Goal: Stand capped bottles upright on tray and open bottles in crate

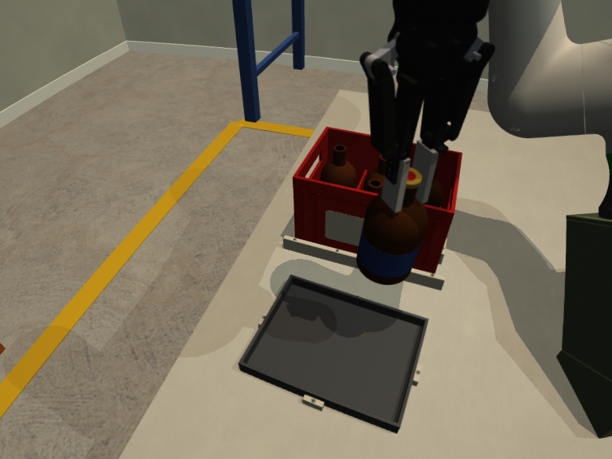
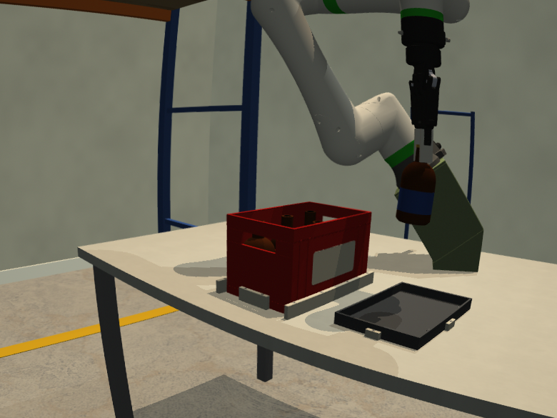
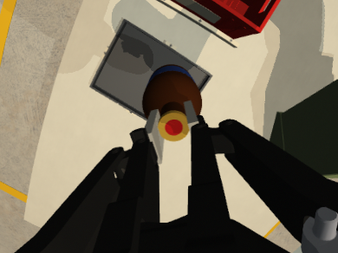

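Observation:
My gripper [image 1: 412, 180] [image 2: 421, 147] [image 3: 173, 117] is shut on the neck of a capped bottle [image 1: 391, 239] [image 2: 415, 196] [image 3: 172, 94]. The bottle is brown with a blue label and a yellow cap with a red centre. It hangs upright, high above the table, between the crate and the tray. The dark grey tray [image 1: 255, 353] [image 2: 453, 315] [image 3: 105, 75] lies flat on the table, holding nothing. The red crate [image 1: 311, 204] [image 2: 260, 264] [image 3: 238, 25] stands behind it. Open brown bottles [image 1: 338, 168] [image 2: 287, 219] stand in its compartments.
The crate sits between pale stop bars [image 1: 316, 249] [image 2: 325, 292]. The arm's dark green base [image 1: 587, 300] [image 2: 453, 223] [image 3: 308, 127] stands at the right of the table. A blue rack post [image 1: 245, 45] stands behind the table's far edge.

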Available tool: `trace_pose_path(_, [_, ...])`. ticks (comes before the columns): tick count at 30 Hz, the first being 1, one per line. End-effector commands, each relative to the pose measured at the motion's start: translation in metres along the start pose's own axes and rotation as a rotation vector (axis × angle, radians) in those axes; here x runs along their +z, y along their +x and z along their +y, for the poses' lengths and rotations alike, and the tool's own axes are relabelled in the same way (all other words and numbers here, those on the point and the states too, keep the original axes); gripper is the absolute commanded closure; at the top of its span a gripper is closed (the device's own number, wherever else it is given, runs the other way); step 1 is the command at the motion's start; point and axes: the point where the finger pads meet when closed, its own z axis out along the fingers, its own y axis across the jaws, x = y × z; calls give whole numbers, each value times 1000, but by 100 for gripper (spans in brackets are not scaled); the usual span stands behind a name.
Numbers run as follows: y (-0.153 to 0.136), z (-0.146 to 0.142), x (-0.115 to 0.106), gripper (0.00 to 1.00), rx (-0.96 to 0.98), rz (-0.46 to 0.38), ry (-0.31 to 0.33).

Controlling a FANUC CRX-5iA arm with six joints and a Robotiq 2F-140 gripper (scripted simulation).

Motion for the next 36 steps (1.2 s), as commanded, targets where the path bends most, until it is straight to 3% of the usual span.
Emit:
trace_pose_path(1, [-1,-1,0,100,0,0,0])
trace_pose_path(18, [-23,-20,0,100,0,0,0])
trace_pose_path(36, [-23,-20,32,100,0,0,0])
